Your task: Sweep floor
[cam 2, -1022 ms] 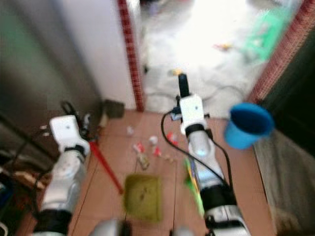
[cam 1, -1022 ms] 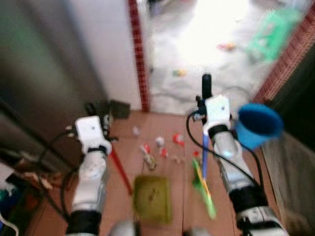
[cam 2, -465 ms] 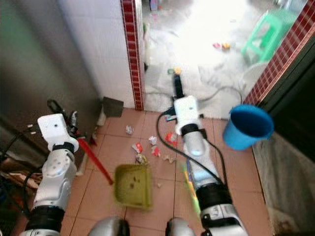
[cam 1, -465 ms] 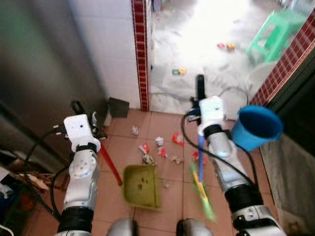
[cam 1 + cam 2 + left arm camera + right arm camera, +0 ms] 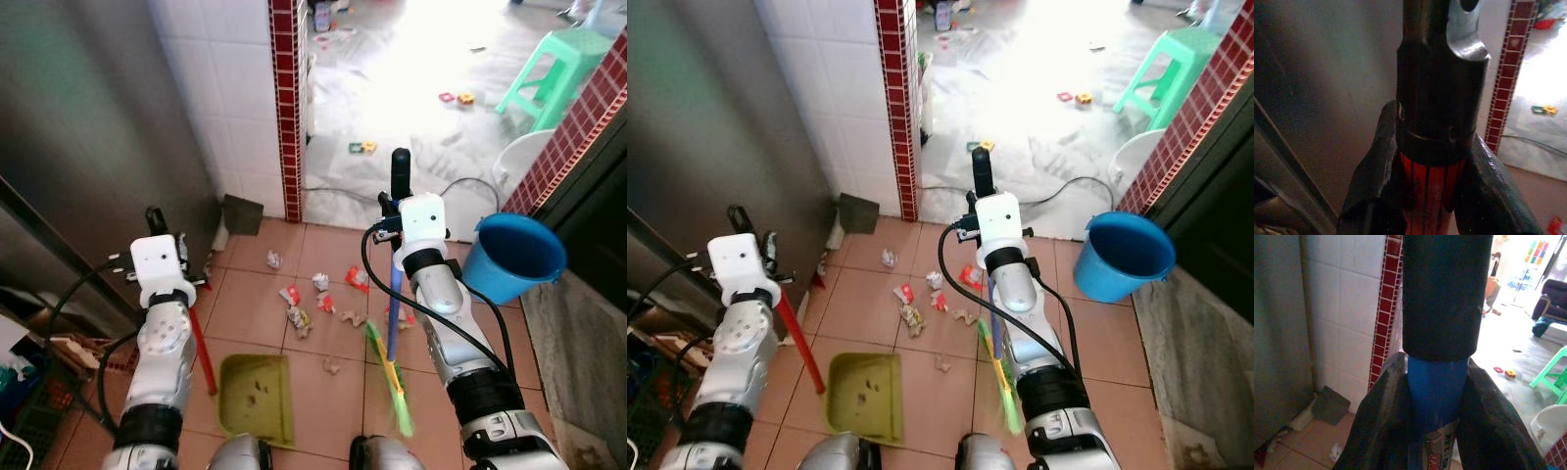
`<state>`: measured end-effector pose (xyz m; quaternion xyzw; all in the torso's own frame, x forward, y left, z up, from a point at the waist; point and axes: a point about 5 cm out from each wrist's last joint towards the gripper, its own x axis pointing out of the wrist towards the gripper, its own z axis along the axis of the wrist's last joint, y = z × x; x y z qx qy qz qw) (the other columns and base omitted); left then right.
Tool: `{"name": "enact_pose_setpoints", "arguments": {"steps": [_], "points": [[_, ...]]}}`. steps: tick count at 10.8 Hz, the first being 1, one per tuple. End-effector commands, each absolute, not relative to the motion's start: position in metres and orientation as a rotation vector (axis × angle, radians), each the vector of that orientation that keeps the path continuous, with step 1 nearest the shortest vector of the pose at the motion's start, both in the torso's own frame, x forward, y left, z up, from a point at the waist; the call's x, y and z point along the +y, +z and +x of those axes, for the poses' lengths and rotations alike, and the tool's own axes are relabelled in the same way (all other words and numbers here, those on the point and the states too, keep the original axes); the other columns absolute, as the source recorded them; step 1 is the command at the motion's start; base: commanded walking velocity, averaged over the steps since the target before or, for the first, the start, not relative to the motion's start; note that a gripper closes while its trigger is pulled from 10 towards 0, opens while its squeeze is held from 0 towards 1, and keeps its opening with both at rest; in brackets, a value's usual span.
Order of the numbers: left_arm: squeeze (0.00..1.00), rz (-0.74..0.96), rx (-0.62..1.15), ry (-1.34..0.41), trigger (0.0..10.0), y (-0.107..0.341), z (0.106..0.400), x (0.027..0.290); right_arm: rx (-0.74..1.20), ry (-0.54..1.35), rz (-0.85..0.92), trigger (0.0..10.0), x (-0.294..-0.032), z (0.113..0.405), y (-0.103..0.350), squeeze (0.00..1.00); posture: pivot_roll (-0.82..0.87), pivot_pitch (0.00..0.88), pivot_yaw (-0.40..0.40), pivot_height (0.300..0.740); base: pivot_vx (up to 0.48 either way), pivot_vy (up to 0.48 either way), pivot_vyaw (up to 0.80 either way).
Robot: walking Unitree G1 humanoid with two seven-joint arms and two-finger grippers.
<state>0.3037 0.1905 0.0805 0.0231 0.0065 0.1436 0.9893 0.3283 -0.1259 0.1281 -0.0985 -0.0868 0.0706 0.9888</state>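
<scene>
— Where's the litter?
— Scraps (image 5: 312, 299) lie mid-frame on the tiles; the green dustpan (image 5: 257, 395) sits lower left of them.
— The tools?
— Left gripper (image 5: 1425, 196) clamps the dustpan's red handle (image 5: 203, 345); right gripper (image 5: 1435, 426) clamps the blue broom (image 5: 393, 311), bristles lower centre.
</scene>
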Motion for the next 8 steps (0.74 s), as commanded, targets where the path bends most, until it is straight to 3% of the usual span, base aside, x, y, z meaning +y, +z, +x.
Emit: {"name": "enact_pose_setpoints", "arguments": {"steps": [1, 5, 8], "points": [[0.0, 0.072, -0.081, 0.307, 10.0, 0.099, 0.311, 0.194, -0.215, 0.125, -0.196, 10.0, -0.128, 0.328, 0.137, 0.0, -0.04, 0.152, 0.039, 0.74, 0.0, 0.0, 0.0], [0.0, 0.095, -0.16, 0.329, 10.0, 0.103, 0.32, 0.183, -0.183, 0.121, -0.152, 10.0, -0.132, 0.319, 0.134, 0.0, -0.08, 0.211, 0.035, 0.74, 0.0, 0.0, 0.0], [0.0, 0.023, -0.05, 0.303, 10.0, 0.079, 0.323, 0.153, -0.169, 0.086, -0.033, 10.0, -0.139, 0.319, 0.145, 0.0, -0.12, 0.262, 0.035, 0.74, 0.0, 0.0, 0.0]]}}
